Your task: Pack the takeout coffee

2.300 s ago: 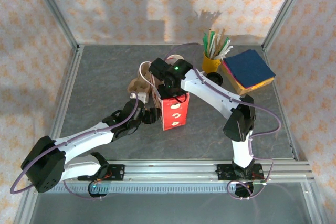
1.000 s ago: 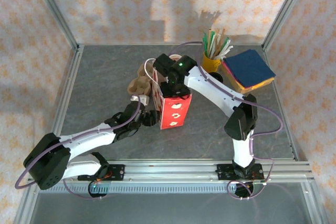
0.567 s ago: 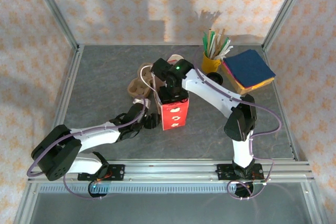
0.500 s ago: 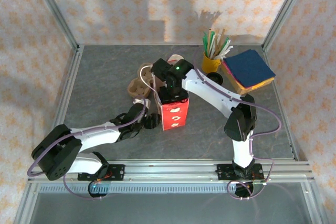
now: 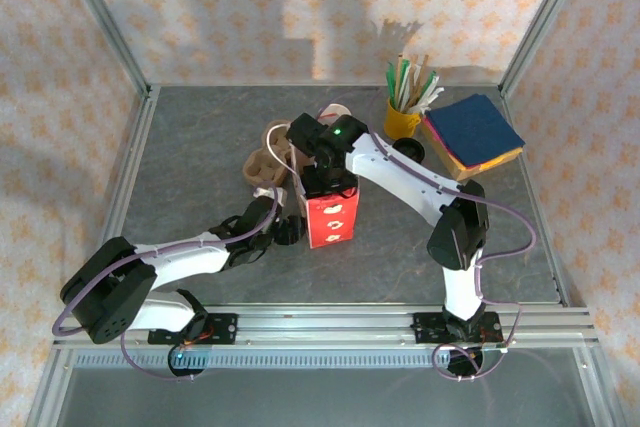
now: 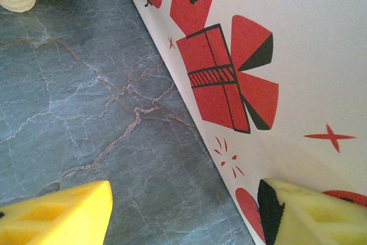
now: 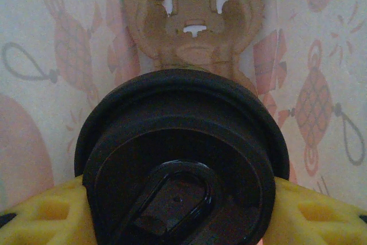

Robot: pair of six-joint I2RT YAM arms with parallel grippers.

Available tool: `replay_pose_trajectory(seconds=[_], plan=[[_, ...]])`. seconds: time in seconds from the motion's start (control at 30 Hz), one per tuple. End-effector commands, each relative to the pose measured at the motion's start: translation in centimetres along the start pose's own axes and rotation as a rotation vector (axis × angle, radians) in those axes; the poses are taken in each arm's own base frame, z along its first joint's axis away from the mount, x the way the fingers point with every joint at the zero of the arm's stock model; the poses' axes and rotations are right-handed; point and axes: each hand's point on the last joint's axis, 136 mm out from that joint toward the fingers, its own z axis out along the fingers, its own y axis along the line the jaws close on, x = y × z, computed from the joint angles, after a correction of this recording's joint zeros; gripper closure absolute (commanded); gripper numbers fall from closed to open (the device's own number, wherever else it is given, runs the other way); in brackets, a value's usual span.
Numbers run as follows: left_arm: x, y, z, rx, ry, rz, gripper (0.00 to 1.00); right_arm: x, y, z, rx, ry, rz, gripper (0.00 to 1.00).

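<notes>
- My right gripper [image 7: 180,217] grips the takeout coffee [image 7: 183,142], a cup with a round black plastic lid, inside the red-and-white printed paper bag [image 5: 331,219]
- At the bag's bottom lies a brown moulded cardboard tray [image 7: 192,21]; I should lower straight and seat the cup before letting go
- My left gripper [image 6: 183,210] stands wide at the bag's outer side, one yellow pad [image 6: 312,210] touching it, well placed to brace the bag upright

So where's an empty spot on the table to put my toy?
Bare table at the back left, between the left rail and the tray. Also in front, between the bag and the right arm. Crowded in the middle, where both arms meet at the bag, and back right by the mug and napkins.
</notes>
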Motion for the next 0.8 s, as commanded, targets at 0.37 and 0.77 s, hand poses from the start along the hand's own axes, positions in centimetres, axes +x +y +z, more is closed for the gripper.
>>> replay_pose_trajectory(seconds=[0.37,0.77], plan=[[0.13,0.06,-0.06,-0.004,-0.011,0.014,0.3,1.26,-0.43,0.63,0.037,0.036,-0.001,0.48],[-0.25,-0.08,-0.24,-0.005,-0.018,0.017,0.3,1.13,-0.41,0.36,0.035,0.026,-0.009,0.49]])
